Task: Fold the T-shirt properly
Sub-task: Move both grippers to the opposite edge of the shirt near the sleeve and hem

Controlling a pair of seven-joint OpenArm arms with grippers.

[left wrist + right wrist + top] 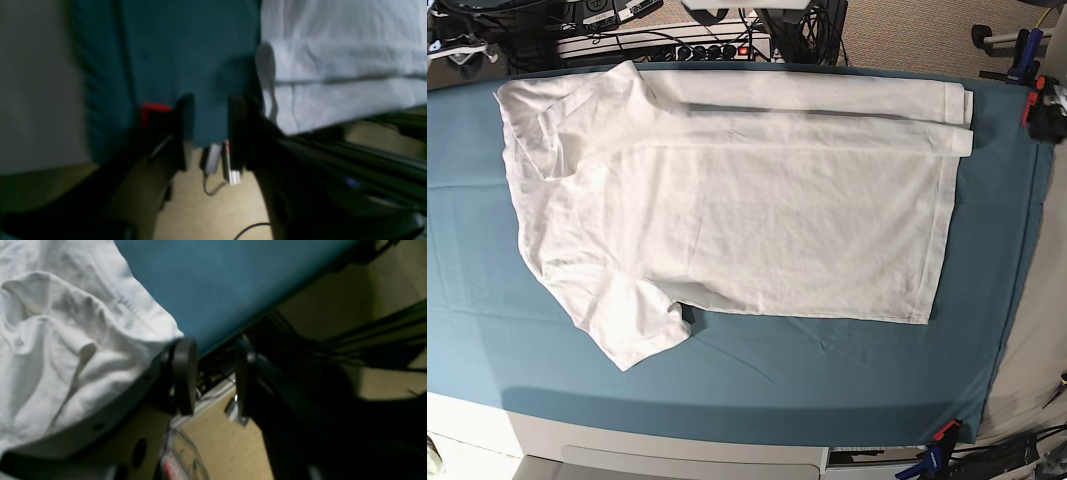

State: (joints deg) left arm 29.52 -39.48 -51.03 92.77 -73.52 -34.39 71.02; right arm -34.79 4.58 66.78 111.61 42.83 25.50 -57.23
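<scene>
The T-shirt (727,210) lies spread flat on the table cloth (827,370), which covers the surface. In the base view its collar end sits at the left and its hem at the right. The far edge is folded over toward the middle, and one sleeve juts toward the near side. Cables (677,40) lie behind the surface.

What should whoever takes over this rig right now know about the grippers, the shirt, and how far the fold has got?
Left gripper: open, holding nothing, over the table's edge beside the shirt's hem.
Right gripper: open, holding nothing, beside the shirt's collar end.
T-shirt: flat on the teal table cloth, collar to the base view's left, hem to its right.
Done: the far long side is folded in over the body.
Left: near sleeve and near side not yet folded in, then the crosswise fold.
</scene>
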